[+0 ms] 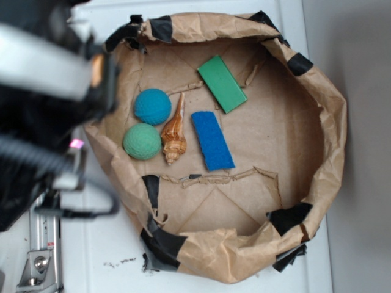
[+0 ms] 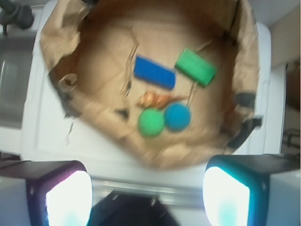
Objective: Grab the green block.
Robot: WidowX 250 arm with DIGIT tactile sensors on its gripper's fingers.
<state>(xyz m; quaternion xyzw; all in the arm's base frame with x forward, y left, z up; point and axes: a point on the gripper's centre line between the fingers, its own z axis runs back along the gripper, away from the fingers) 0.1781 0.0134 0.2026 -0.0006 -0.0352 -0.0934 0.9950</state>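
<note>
Noted pincer (image 2: 147, 197) spread and empty, high outside the paper-lined bin (image 1: 333, 116), with green block (image 2: 195, 67) lying flat well ahead and slightly right, long axis slanted, beyond the blue block (image 2: 154, 72).

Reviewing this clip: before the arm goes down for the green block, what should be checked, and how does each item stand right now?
1. Green block in view in both cameras: ok.
2. Block lies flat, top face uncovered: ok.
3. Block apart from the blue slab, seashell and both balls: ok, a clear gap shows.
4. Gripper open: ok in the wrist view, fingers spread wide with nothing between them.
5. Gripper over the block: not ok; it sits above the bag rim, outside it, with the block far off.
6. Finger line matched to the block's narrow side: cannot tell, wrist view is blurred.
</note>
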